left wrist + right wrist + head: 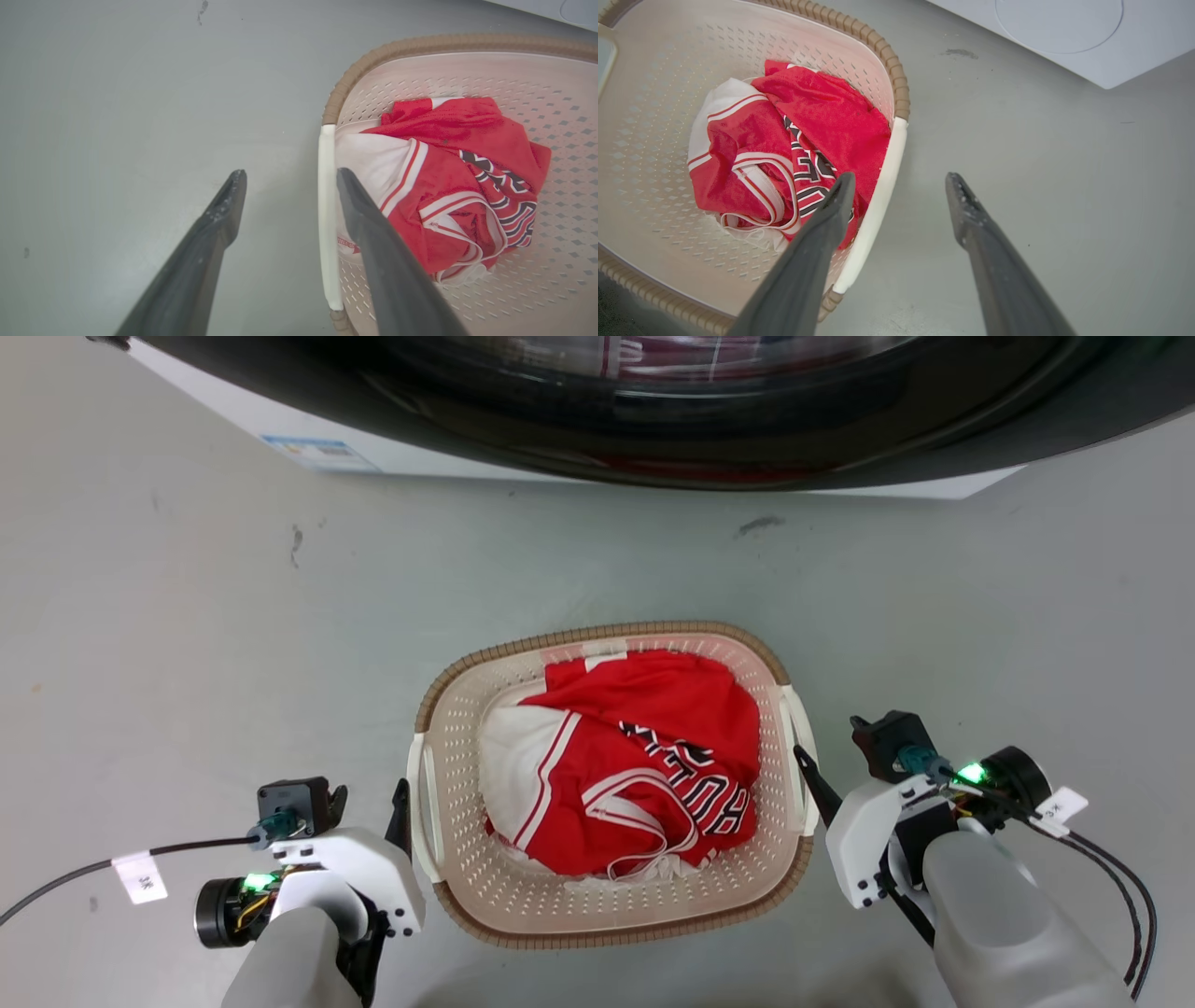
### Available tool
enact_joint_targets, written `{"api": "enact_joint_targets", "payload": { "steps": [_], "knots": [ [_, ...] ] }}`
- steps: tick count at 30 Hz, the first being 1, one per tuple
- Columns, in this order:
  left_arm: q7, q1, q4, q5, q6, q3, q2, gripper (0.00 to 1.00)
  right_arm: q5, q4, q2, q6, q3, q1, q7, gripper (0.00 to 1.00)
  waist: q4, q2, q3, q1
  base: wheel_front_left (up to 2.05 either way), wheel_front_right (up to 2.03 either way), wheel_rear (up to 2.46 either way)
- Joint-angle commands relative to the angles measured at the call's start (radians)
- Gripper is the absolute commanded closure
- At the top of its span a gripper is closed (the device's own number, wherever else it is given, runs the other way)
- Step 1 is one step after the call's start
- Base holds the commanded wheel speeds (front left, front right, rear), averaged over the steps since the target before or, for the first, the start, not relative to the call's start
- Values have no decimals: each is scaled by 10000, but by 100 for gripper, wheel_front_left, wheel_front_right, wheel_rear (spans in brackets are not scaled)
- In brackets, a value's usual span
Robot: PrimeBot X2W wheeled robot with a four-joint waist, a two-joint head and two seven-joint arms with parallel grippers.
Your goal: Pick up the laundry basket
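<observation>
At the lower left of the head view, the left gripper (401, 803) is largely hidden behind its white housing, and only one dark finger is shown beside the basket. In the left wrist view its fingers (224, 210) are seen spread apart, with nothing held. One is placed over the grey floor (117, 116) and the other over the basket's inside, with the white left handle (327, 210) between them (contact cannot be judged). The laundry basket (597, 633) is set on the floor midway between the two arms, below the washing machine (653, 420), which is cut off by the top edge. The basket's bottom is mostly covered by a crumpled red and white jersey (644, 756), whose black lettering is folded and cannot be read in full. To the right, the right gripper (901, 176) is likewise parted and empty, the right handle (873, 200) being straddled by its fingers (971, 224).
</observation>
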Motion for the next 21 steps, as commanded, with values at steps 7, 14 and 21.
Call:
{"api": "enact_joint_targets", "payload": {
  "steps": [7,14,21],
  "knots": [
    [-28,-750,685,-329,-14,-505,-56,0,-137,1040,-44,-7,22,-898,-17,0,181,0,825,-1,0,0,0],
    [-28,-1235,1228,-573,-15,-1012,-106,0,-258,1568,-45,-7,14,-1386,54,0,299,0,1350,-1,0,0,0],
    [-28,-1605,1597,-815,-16,-1411,-155,0,-424,1752,-42,-7,-80,-1607,235,0,402,0,1709,-1,0,0,0]
  ]
}}
